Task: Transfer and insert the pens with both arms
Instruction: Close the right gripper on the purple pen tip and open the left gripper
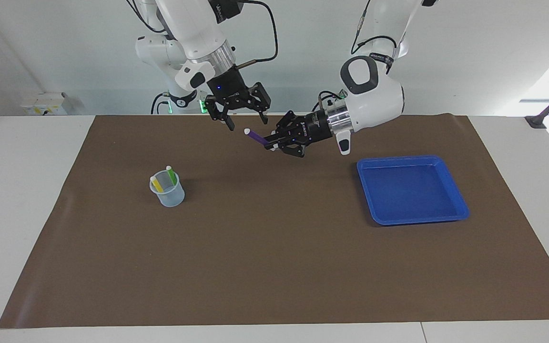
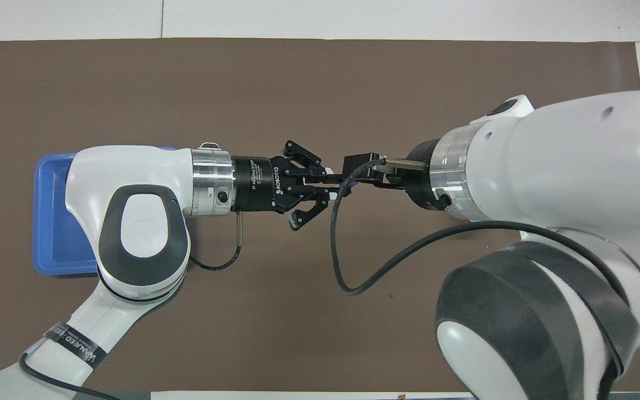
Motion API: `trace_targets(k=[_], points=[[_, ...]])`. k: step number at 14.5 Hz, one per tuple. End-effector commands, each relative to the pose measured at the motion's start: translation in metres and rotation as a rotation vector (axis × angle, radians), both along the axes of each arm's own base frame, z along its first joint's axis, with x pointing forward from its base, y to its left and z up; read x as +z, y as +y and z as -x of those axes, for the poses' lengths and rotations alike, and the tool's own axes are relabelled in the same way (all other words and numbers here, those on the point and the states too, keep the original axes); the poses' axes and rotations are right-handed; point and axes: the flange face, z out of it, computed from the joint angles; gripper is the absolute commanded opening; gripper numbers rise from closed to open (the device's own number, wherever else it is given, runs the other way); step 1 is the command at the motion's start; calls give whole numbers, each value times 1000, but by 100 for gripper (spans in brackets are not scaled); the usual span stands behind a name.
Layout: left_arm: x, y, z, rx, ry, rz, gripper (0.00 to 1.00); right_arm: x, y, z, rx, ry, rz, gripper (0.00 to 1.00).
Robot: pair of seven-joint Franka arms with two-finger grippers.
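Note:
My left gripper [image 1: 270, 144] is shut on the purple pen [image 1: 257, 137] and holds it in the air, slanted, whitish end up, toward the right arm's end of the table. My right gripper [image 1: 248, 124] hangs open just above that whitish end, one finger on each side; I cannot tell if it touches. In the overhead view the left gripper [image 2: 335, 186] and the right gripper [image 2: 360, 168] meet tip to tip and nearly hide the pen. The yellow pen [image 1: 156, 184] and the green pen [image 1: 171, 175] stand in a clear cup [image 1: 168, 194].
A blue tray [image 1: 412, 216] lies on the brown mat [image 1: 274, 267] toward the left arm's end, partly under the left arm in the overhead view [image 2: 53, 222]. The right arm covers the cup from above. A black cable [image 2: 348, 261] loops below the right wrist.

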Motion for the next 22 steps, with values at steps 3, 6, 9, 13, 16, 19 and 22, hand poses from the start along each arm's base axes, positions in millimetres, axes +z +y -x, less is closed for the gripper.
trace_targets(k=[3,6,9,13,16,19,22], points=[[1,1,11,12,-38,-9,0,-3,-1,-4,-26,-14,-31,99],[1,1,11,15,-40,-9,0,-4,-1,-3,-23,-12,-29,52],[1,0,11,16,-37,-3,0,-3,-1,-2,-24,-8,-27,0],[1,0,11,18,-37,-3,0,-2,-2,-5,-27,-28,-32,0],[2,0,11,21,-35,1,0,-2,-2,-5,-24,-31,-25,0],[11,-1,15,20,-64,-4,91,-2,-3,-6,-25,-32,-20,0],[14,0,15,24,-70,-6,100,-13,-13,-4,-15,-15,35,0]])
